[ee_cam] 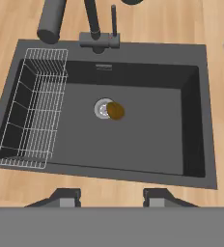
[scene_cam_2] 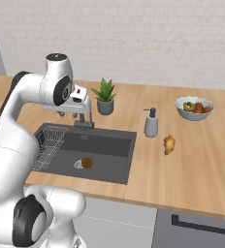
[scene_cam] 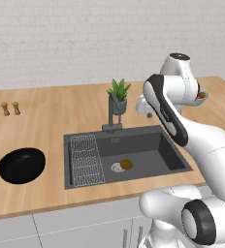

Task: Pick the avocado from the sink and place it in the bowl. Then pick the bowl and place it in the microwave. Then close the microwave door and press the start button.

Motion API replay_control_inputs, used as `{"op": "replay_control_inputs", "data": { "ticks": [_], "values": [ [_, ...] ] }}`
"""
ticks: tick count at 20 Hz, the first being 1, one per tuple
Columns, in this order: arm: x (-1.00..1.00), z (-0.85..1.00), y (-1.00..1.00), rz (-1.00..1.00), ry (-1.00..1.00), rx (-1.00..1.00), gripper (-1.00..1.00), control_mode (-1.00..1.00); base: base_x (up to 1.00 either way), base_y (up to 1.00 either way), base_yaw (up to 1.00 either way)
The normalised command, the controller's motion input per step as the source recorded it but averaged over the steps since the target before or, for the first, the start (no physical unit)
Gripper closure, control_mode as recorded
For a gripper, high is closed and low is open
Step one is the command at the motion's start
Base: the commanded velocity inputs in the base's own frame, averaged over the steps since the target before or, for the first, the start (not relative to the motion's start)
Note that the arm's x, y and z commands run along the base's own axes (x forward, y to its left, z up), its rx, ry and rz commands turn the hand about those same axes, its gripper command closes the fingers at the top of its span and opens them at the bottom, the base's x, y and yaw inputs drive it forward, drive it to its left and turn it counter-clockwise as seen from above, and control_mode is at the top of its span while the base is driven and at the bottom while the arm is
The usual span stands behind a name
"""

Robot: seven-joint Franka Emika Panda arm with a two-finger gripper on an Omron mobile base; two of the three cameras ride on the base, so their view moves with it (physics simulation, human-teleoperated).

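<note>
A wooden counter (scene_cam: 46,121) ran below a white brick wall, with the sink (ee_cam: 147,144) recessed into it. The gripper (ee_cam: 111,197) hung high above the basin, its fingertips (ee_cam: 65,198) set apart with nothing between them and touching nothing. The avocado (ee_cam: 116,111) lay on the sink floor, touching the silver drain (ee_cam: 102,108), well below the gripper. The bowl (scene_cam: 21,165) sat on the counter right of the sink.
</note>
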Motion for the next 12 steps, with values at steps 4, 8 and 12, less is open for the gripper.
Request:
{"op": "replay_control_inputs", "data": {
  "ticks": [4, 8, 12],
  "values": [
    [-0.09, -0.22, 0.13, 0.00, 0.04, 0.00, -1.00, -1.00, 0.00, 0.00, 0.00],
    [0.15, -0.96, 0.36, 0.00, 0.18, 0.10, -1.00, -1.00, 0.00, 0.00, 0.00],
    [0.03, -0.94, -0.37, 0.11, -0.10, 0.18, -1.00, -1.00, 0.00, 0.00, 0.00]
  ]
}}
